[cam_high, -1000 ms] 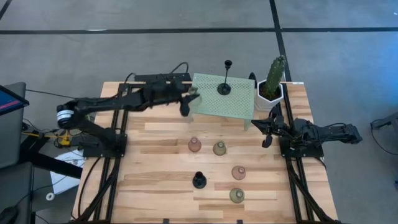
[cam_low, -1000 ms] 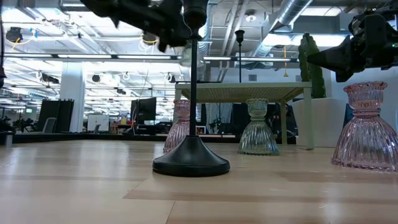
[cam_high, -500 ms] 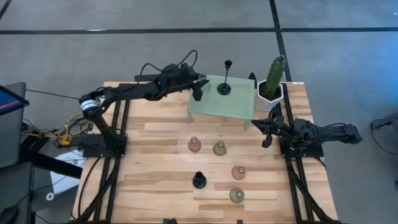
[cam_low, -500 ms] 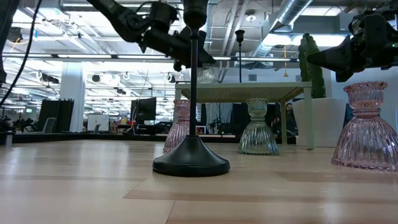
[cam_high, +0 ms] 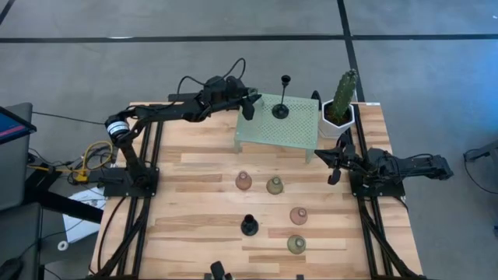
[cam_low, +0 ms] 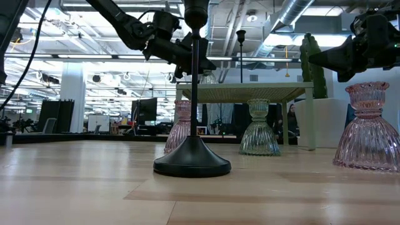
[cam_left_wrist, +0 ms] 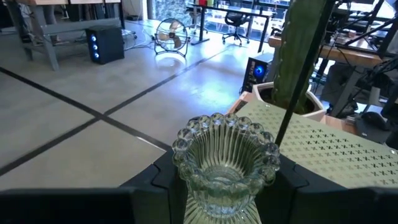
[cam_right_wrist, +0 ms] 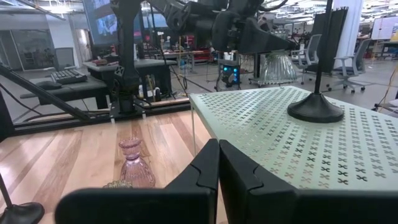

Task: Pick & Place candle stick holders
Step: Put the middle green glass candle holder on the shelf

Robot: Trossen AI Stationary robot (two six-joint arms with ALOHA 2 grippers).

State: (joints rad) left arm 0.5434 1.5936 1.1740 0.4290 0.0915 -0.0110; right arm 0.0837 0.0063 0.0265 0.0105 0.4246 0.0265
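A clear ribbed glass candle holder [cam_left_wrist: 225,163] is sitting clamped between the fingers of the left gripper [cam_high: 250,107], which is hanging over the near-left corner of the mint-green mesh stand [cam_high: 294,134]; a second ago that gripper was higher and off the stand's left edge, and it has been swinging down and inward since. On the stand the tall black stemmed holder [cam_high: 281,96] is standing alone, with bare mesh around it. The cactus [cam_high: 342,95] is crowding the stand's right edge. Down on the table [cam_high: 194,202], two pink holders, two green ones and a black one [cam_high: 248,225] are standing well apart. The right gripper [cam_high: 333,165] is waiting pinched closed and empty beside the stand's right leg.
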